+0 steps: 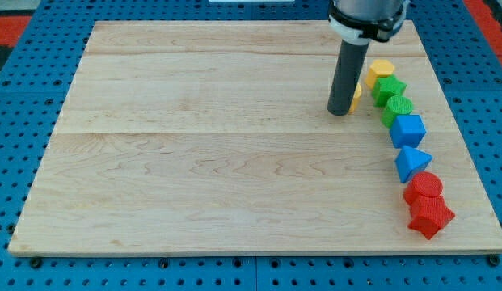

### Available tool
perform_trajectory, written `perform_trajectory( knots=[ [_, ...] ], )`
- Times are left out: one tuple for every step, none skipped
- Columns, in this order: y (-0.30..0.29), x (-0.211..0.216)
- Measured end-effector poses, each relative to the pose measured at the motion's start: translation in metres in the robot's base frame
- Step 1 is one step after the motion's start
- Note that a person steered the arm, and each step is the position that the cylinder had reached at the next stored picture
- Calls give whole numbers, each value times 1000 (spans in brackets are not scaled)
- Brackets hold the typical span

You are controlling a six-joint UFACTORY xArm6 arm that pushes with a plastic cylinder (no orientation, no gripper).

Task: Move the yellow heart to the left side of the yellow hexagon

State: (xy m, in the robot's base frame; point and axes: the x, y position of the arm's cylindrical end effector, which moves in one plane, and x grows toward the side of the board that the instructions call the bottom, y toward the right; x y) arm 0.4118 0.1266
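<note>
So my tip point(341, 112) is planted on the wooden board point(194, 162), up toward the view's top right. There's no claw on this thing, just the straight dark rod point(349, 77), so nothing is being held; it's simply standing on the wood.

The yellow heart point(357, 91) is mostly hidden behind the rod. Only a sliver of yellow pokes out on the rod's right, so I'm calling it the heart from the task more than from its shape. It looks like it's touching the rod, just right of the tip.

The yellow hexagon point(381, 70) sits just up and right of that sliver, close to it. From there a line of blocks curves down the view's right edge: a green star-ish block point(390, 88), then a green rounded block point(398, 107), a blue cube-like block point(409, 129), a blue triangle point(412, 161), a red cylinder point(426, 186), and a red star-ish block point(431, 215) at the bottom. Neighbours in that line are touching or nearly so.

Around the board is blue pegboard point(40, 48).
</note>
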Motion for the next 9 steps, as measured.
perform_trajectory(
  knots=[
    [1, -7],
    [16, -51],
    [21, -83],
    [21, -108],
    [30, -135],
    [50, -177],
    [103, -169],
    [104, -151],
    [27, -157]
  ],
)
